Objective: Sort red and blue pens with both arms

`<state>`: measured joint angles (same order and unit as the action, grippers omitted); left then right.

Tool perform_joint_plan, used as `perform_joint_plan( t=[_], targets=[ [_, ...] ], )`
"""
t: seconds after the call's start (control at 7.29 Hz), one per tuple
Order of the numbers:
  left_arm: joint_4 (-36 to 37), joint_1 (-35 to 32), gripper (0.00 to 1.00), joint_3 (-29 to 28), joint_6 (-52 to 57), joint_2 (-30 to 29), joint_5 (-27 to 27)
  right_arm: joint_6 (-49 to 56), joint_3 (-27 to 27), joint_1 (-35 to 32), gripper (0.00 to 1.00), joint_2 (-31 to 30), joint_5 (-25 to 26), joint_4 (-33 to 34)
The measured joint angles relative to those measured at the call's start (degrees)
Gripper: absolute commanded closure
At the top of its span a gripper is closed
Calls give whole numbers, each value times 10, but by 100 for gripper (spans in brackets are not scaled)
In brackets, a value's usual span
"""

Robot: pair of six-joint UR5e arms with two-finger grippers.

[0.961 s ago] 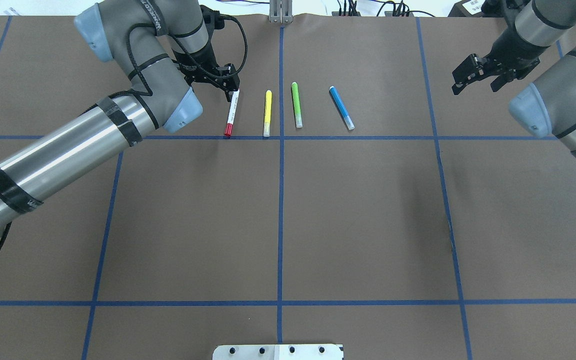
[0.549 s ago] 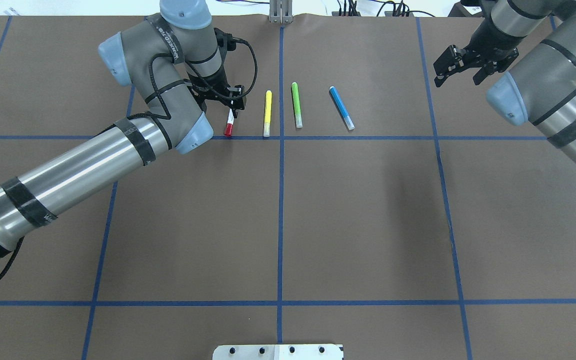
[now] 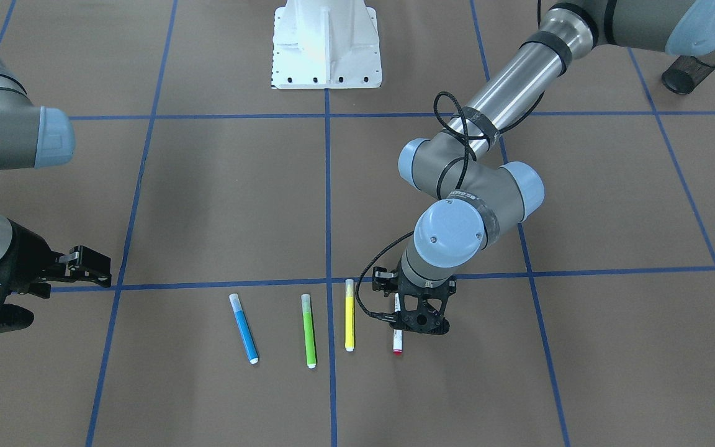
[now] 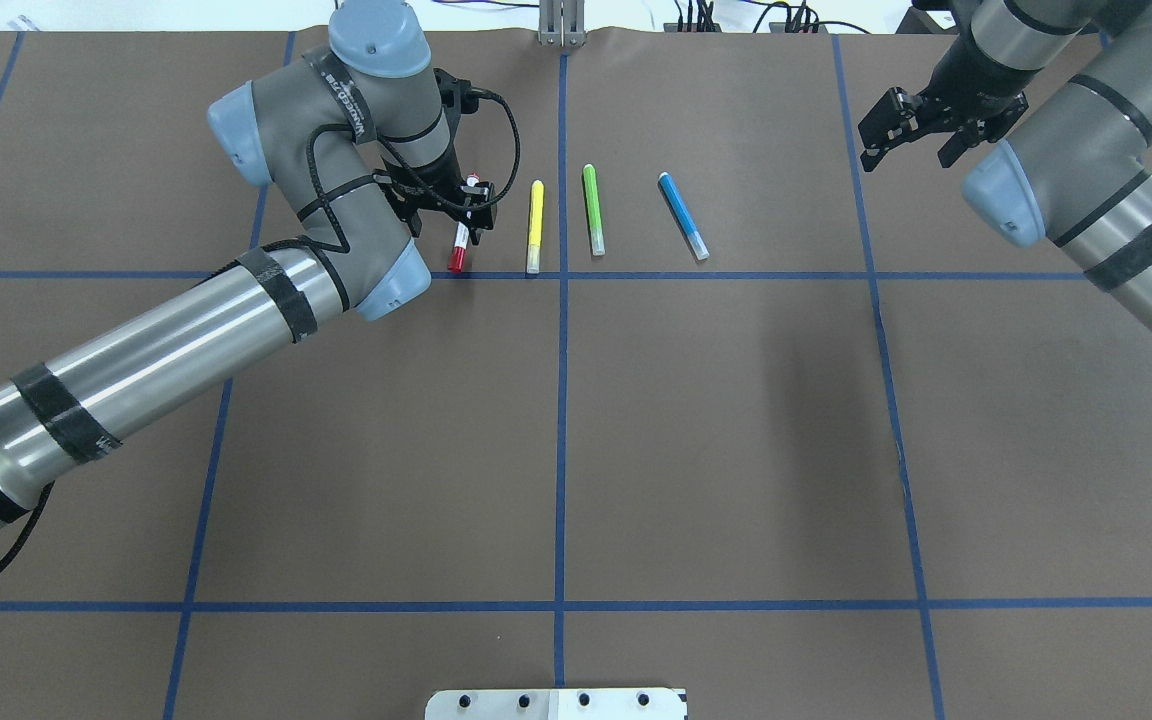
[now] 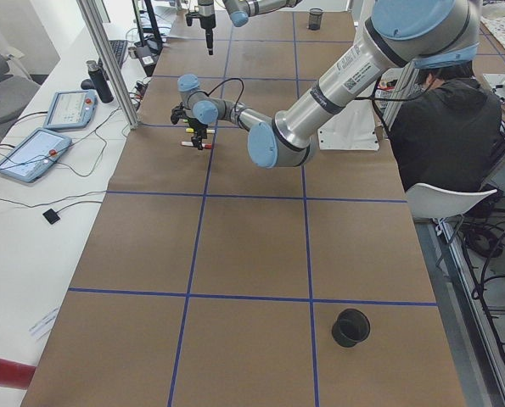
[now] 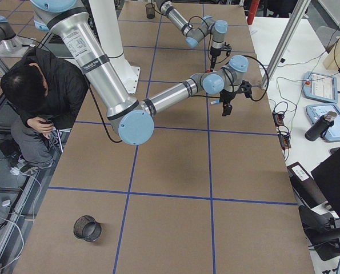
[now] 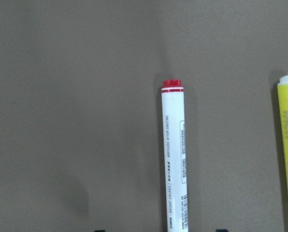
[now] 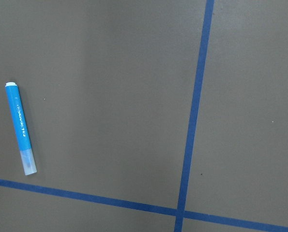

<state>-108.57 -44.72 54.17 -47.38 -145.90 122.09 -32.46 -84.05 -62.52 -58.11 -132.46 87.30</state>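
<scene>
1. The left wrist view shows the red pen (image 7: 175, 159) lying on the bench (image 4: 736, 420). Two tips of the left claw (image 4: 454, 212) peep in at the bottom edge, spread wide either side of the barrel and clear of it. Overhead, that claw covers the pen's middle, so only the red cap and the far end show.
2. The right wrist view looks down on the blue pen (image 8: 22, 135), which lies flat near a crossing of blue tape lines (image 8: 192, 121). Overhead, the right claw (image 4: 904, 148) hangs spread and empty, well apart from that pen.
3. A yellow pen (image 4: 535, 226) and a green pen (image 4: 593, 208) lie between the two, all four in one row.
4. The side views add a black cup (image 5: 350, 327) near the left end, a mesh cup (image 6: 87, 228) near the right end, and a seated person (image 6: 41, 97) by the white pedestal (image 3: 325, 43).
5. In the side views the pens are too small to tell apart.
</scene>
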Motion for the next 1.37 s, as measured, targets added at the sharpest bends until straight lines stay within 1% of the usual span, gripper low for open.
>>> perform_joint_plan(
  t=[0.82,1.24,1.37],
  targets=[
    [-8,7,37,-3,-8,0,0,-17,0,2,0,0,0,-3],
    [-8,10,41,-5,-8,1,0,-22,0,4,0,0,0,-3],
    [-9,11,44,-6,-8,1,0,-22,0,4,0,-1,0,-4]
  ],
)
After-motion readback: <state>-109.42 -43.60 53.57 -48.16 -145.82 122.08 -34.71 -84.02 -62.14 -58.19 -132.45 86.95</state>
